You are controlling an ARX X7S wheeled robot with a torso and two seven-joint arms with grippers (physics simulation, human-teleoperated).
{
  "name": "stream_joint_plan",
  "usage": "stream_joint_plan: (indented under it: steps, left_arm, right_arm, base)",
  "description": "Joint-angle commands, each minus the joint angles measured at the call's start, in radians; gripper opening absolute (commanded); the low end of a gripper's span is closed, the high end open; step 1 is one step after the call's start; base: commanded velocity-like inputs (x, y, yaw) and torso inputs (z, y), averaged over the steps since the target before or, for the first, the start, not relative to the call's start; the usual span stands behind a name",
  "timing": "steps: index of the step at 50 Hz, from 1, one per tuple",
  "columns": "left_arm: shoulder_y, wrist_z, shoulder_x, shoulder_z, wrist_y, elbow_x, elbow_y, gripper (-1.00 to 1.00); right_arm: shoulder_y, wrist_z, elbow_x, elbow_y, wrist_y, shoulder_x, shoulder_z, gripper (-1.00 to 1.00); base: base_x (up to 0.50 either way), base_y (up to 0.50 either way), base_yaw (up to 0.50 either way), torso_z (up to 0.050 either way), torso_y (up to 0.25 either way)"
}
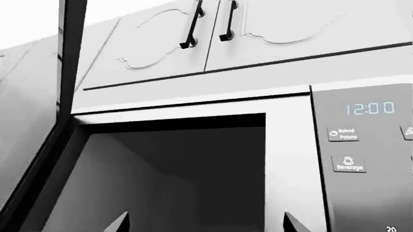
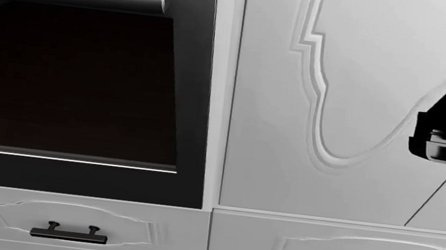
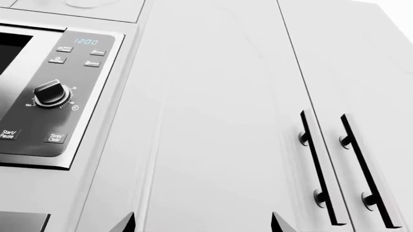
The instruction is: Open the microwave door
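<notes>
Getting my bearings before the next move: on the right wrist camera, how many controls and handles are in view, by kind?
Cabinet bar handles: 2
Panel buttons: 6
Timer dial: 1
Clock display: 1
Total: 10

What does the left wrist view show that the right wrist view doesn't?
Only the left wrist view shows the swung-out door. Only the right wrist view shows the timer knob and the Start/Pause button. Both share the control panel with its 12:00 clock, plus white cabinet doors with black handles.
</notes>
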Motion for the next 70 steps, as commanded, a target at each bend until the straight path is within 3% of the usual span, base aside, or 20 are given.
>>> stream_joint_plan:
  steps: [1,35,57,70]
  left_arm:
    - [-0.044,-0.039,-0.032,0.077,0.059,0.129,-0.146,1.0]
    - [-0.085,-0.04,-0.207,0.18,0.046,0.287,-0.331,1.0]
    - [-0.071,0.006,-0.392,0.222,-0.047,0.36,-0.269,1.0]
    - [-0.105,0.105,-0.536,0.292,-0.132,0.43,-0.222,1.0]
  right_arm:
    - [-0.007,-0.005,-0.01,0.009,-0.018,-0.006,-0.009,1.0]
    - [-0.01,-0.008,-0.014,0.026,-0.049,-0.007,-0.016,1.0]
    - [0.018,0.002,-0.006,0.009,-0.024,0.003,-0.027,1.0]
    - [0.056,0.007,-0.001,0.003,0.007,-0.007,-0.048,1.0]
  base:
    - [0.0,0.0,0.0,0.0,0.0]
    - [0.0,0.0,0.0,0.0,0.0]
    - [0.0,0.0,0.0,0.0,0.0]
    - [0.0,0.0,0.0,0.0,0.0]
